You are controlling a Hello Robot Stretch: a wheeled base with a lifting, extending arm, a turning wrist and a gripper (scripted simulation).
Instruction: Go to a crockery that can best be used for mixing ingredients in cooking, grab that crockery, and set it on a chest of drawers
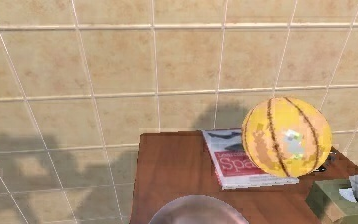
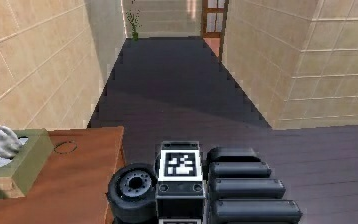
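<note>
Seemingly the task is early: against the tiled wall [image 1: 87,70], a wooden table [image 1: 177,170] carries an orange striped ball [image 1: 280,137], a magazine [image 1: 232,165] and a tissue box [image 1: 332,200], and a grey rounded shape [image 1: 192,213] at its near edge may be the mixing bowl (too cropped to be sure), so grabbing and placing are yet to do. The arm side view adds a dark hallway floor [image 2: 177,80] and the gripper [image 2: 134,192] near the table's corner; its fingers' state and load I cannot tell.

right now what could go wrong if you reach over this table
The round yellow ball rests on the wooden table beside a magazine; a nudge could roll it off.
The tissue box stands near the gripper, so a reach might knock it.
</note>
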